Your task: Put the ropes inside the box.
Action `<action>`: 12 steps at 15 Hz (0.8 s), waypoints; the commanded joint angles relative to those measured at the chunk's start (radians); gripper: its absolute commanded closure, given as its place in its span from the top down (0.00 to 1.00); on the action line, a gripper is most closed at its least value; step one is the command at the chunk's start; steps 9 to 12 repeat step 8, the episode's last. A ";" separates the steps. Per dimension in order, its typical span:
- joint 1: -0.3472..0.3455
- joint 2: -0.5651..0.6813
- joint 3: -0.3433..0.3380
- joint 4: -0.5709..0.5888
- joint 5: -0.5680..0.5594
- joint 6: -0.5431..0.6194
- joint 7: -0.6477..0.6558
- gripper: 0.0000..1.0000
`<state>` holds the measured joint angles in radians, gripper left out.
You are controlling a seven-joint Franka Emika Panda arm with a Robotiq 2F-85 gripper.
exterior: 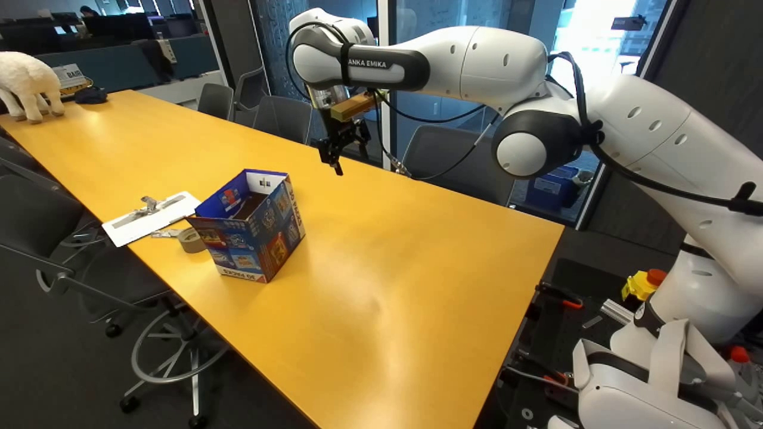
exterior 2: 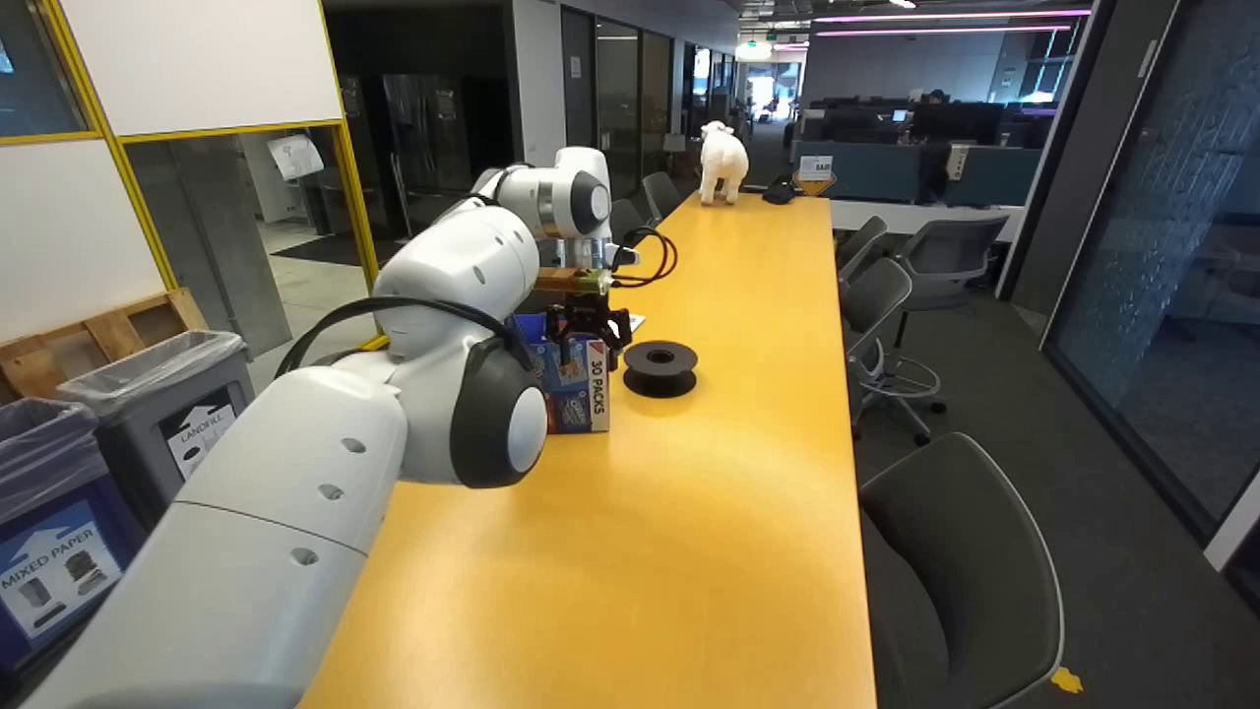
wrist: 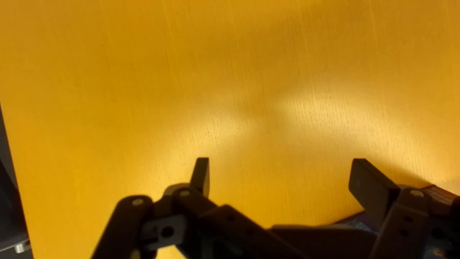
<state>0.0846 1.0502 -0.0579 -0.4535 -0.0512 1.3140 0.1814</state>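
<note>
In an exterior view my arm (exterior 2: 463,261) and pincer (exterior 2: 589,358) hid part of the box (exterior 2: 576,402), and I couldn't make out its dim inside. The wrist view caught only a corner of it past the pincer's wide-spread fingers (wrist: 370,187). Blue and colourfully printed, it stood open-topped on the worktop (exterior: 369,286), a black spool (exterior 2: 661,370) just beside it, a roll of tape (exterior: 192,241) and a clipboard (exterior: 154,219) nearby.

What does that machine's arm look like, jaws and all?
The arm is white, smooth and rounded, with dark joint sections. Black cables loop along it. Beside a black strap, white lettering on a dark grey panel reads "ANKA EMIKA". The jaws are mostly black and angular, with blocky fingertips.
</note>
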 commanded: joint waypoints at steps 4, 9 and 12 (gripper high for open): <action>0.007 -0.024 -0.011 0.001 -0.033 -0.014 -0.014 1.00; 0.000 -0.013 -0.004 -0.009 -0.018 0.005 0.019 1.00; 0.000 -0.013 -0.004 -0.009 -0.018 0.005 0.019 1.00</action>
